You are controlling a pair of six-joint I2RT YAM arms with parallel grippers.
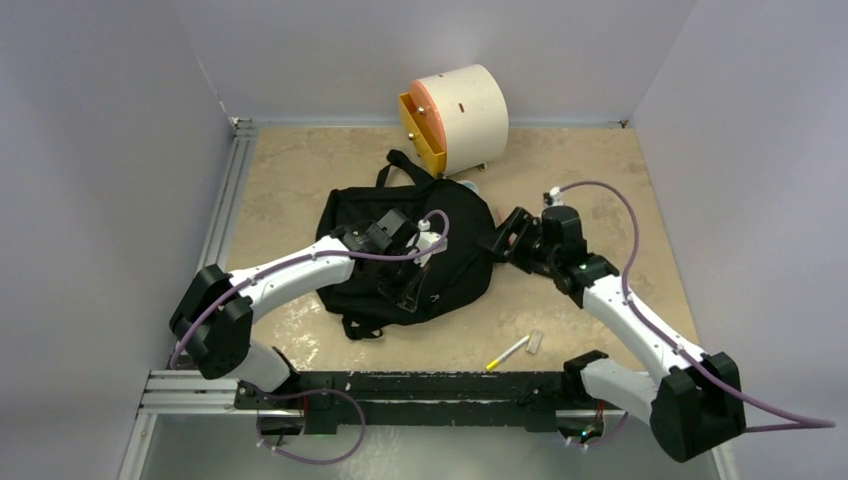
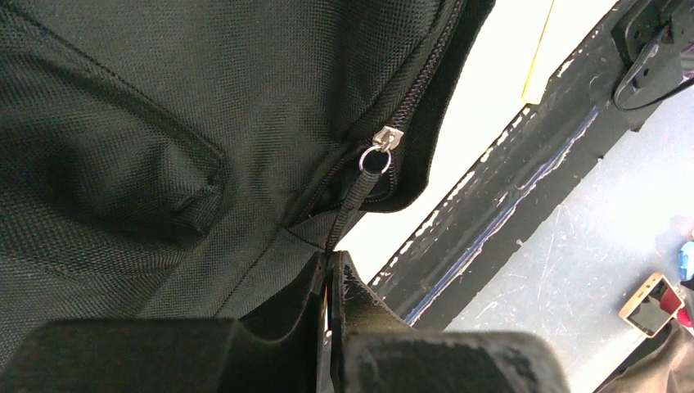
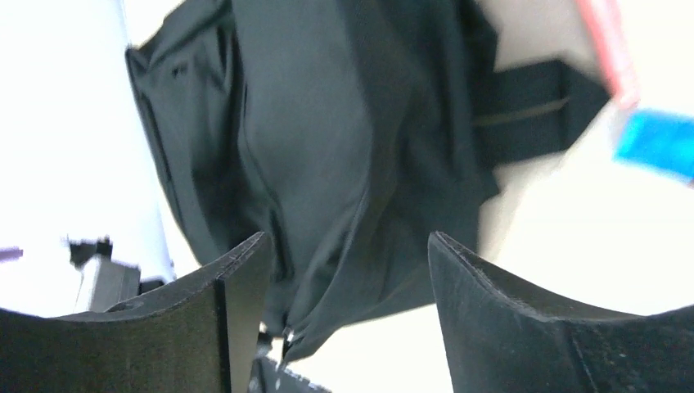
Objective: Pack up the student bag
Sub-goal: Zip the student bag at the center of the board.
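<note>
1. Nearest, a yellow-tipped pen [image 1: 508, 352] and a small pale block [image 1: 535, 341] lie close together on the counter [image 1: 290, 190].
2. The left gripper [image 2: 330, 266] has its fingers pinched tight on the black zip pull [image 2: 353, 201] of the student bag [image 1: 400, 250].
3. The student bag lies mid-counter, between the two arms.
4. The right gripper [image 3: 348, 254] has its fingers spread wide at the bag's right edge, gripping nothing.
5. Farthest, a cream drawer box [image 1: 460, 110] stands behind the bag.

Student bag [image 1: 350, 215] fills centre; drawer box [image 1: 470, 110] just behind blocks far side; open table [image 1: 290, 190] both flanks.
</note>
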